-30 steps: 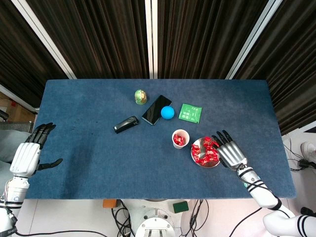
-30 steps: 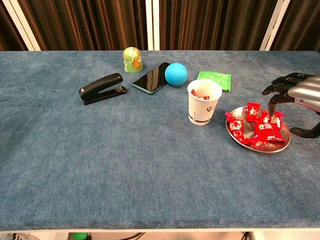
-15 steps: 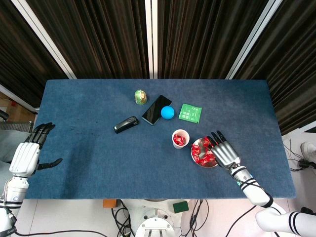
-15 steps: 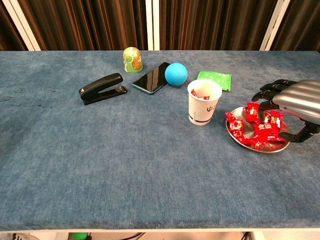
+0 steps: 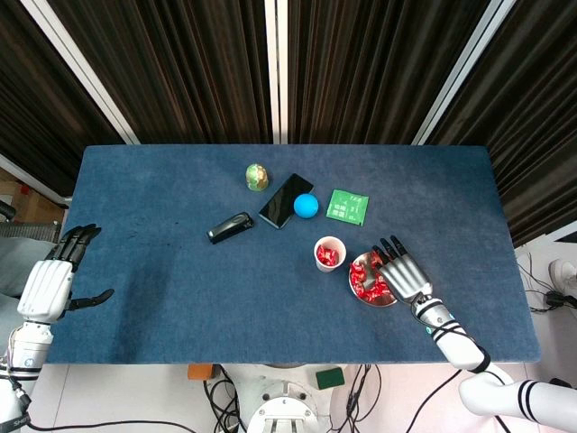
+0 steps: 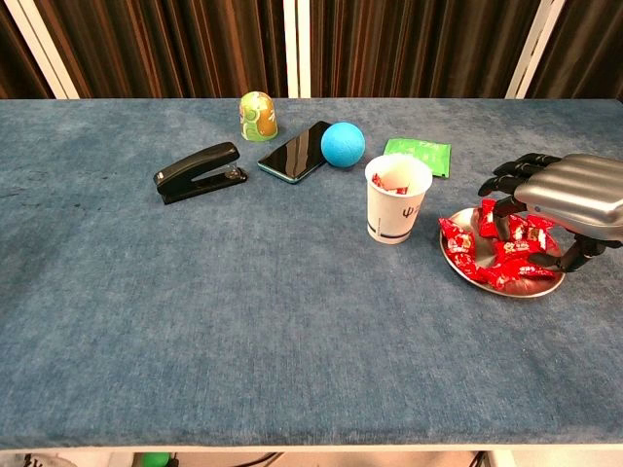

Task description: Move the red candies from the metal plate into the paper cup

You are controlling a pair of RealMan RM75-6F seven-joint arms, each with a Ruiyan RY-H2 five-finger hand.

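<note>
While the right hand point(image 6: 557, 195) hangs over the plate point(image 6: 467, 269) with its fingers point(image 6: 506, 190) curled down among the candies point(image 6: 506, 255), the views do not settle whether it has hold of one, so I cannot tell its grasp. Red wrapped candies lie heaped on the metal plate; white print shows on the wrappers but is too small to read. Just left of the plate stands the cup point(image 6: 397, 198), upright, with a red candy or two inside and a small dark mark on its side, unreadable. Behind it lie a green packet point(image 6: 420, 154) with faint illegible print, a blue ball point(image 6: 343, 144) touching a dark phone point(image 6: 295, 151), a green-and-yellow tub point(image 6: 257, 116) and a black stapler point(image 6: 198, 171). Far off at the table's edge, the left hand point(image 5: 52, 280) is empty, fingers apart, off the blue table point(image 6: 195, 311).
</note>
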